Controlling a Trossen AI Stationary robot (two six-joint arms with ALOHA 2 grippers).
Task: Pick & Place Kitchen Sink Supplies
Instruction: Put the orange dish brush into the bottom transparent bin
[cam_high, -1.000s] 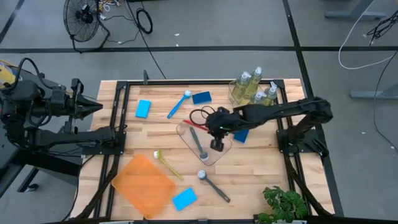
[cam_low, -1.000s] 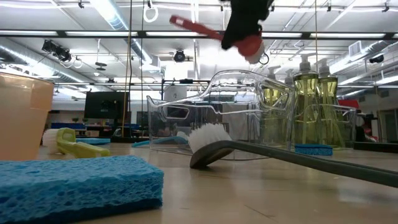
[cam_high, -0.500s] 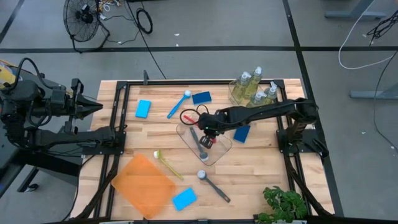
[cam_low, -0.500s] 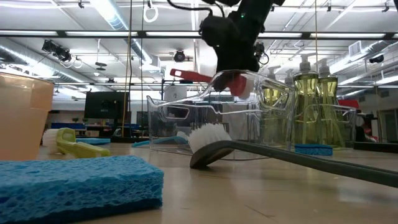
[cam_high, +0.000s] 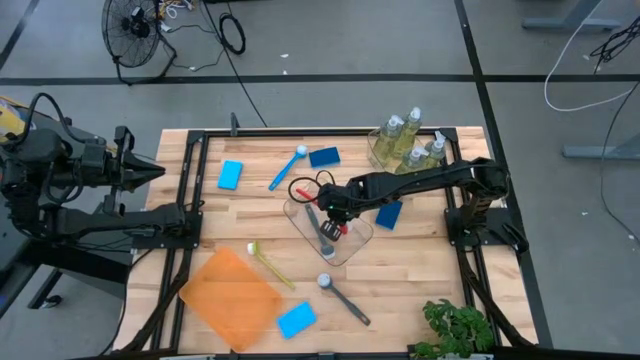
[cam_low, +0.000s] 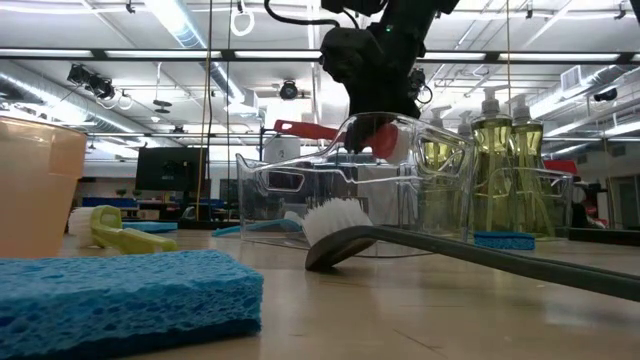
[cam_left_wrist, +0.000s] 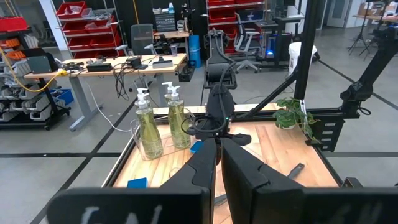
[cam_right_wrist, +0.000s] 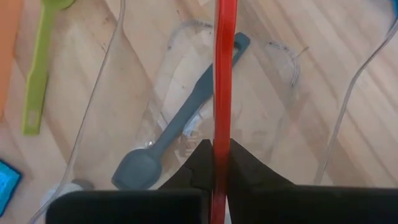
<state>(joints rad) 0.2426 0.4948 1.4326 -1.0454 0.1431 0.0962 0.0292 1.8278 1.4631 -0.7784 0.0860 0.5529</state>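
Now the right gripper (cam_high: 335, 208) has dropped lower, jaws clamping the red brush (cam_right_wrist: 222, 81) just above the clear tub (cam_high: 352, 245).

Since a second ago the right gripper (cam_high: 335, 212) has mainly dropped lower, staying over the middle of the clear tub's upper part. In the low view it has dropped from the top edge, and the red brush (cam_low: 330, 131) it clamps has come down with it to rim level. Over the last half second the brush handle levelled slightly; otherwise little moved.
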